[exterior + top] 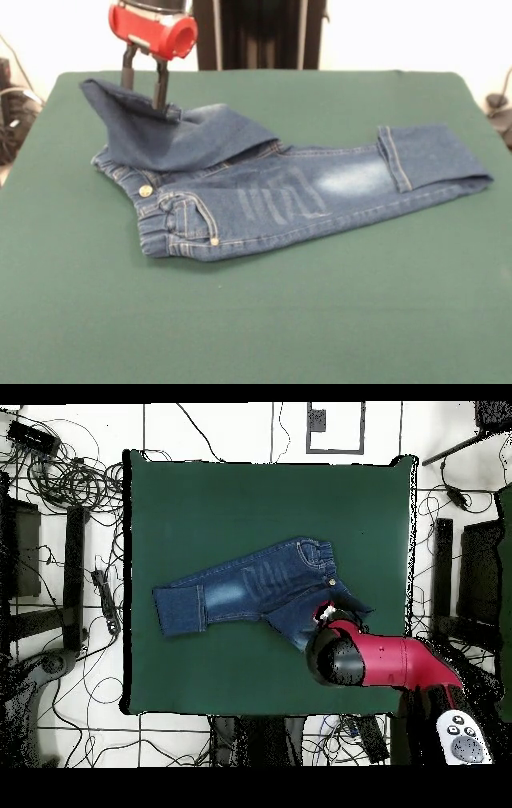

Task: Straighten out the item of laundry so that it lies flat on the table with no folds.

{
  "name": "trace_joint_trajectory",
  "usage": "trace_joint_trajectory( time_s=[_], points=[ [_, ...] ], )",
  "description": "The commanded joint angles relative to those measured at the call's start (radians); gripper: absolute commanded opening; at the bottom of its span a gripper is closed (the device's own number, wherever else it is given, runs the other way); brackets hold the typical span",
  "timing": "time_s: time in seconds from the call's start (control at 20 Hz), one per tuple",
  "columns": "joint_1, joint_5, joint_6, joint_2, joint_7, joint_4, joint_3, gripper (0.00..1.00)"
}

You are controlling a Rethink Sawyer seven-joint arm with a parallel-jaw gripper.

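The jeans [280, 196] lie on the green table [256, 320], waistband and metal button [145, 190] at the left in the front view. One leg stretches right, its end folded back over itself [432, 156]. The other leg [176, 132] is folded over the waist and rises towards the far left. My gripper [146, 94] comes down from the red arm head [154, 30] and is open at this raised leg's upper edge. In the overhead view the jeans [245, 589] lie mid-table and the gripper [325, 615] is at their right end, under the red arm [395, 661].
The table's near half [256, 336] is bare green felt. The black pedestal [260, 32] stands behind the far edge. Cables [60, 474] and stands lie on the floor around the table. The white piece with buttons is part of my arm.
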Motion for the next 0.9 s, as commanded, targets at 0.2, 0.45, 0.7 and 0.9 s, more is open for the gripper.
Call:
trace_joint_trajectory(
  time_s=[0.2,0.45,0.7,0.9],
  points=[
    [0.062,-0.002,0.011,0.147,0.04,-0.077,0.02,1.0],
    [0.102,-0.018,-0.071,0.257,0.08,-0.137,-0.032,1.0],
    [0.123,-0.008,-0.121,0.309,0.091,-0.155,-0.063,1.0],
    [0.13,-0.004,-0.141,0.314,0.084,-0.154,-0.08,1.0]
  ],
)
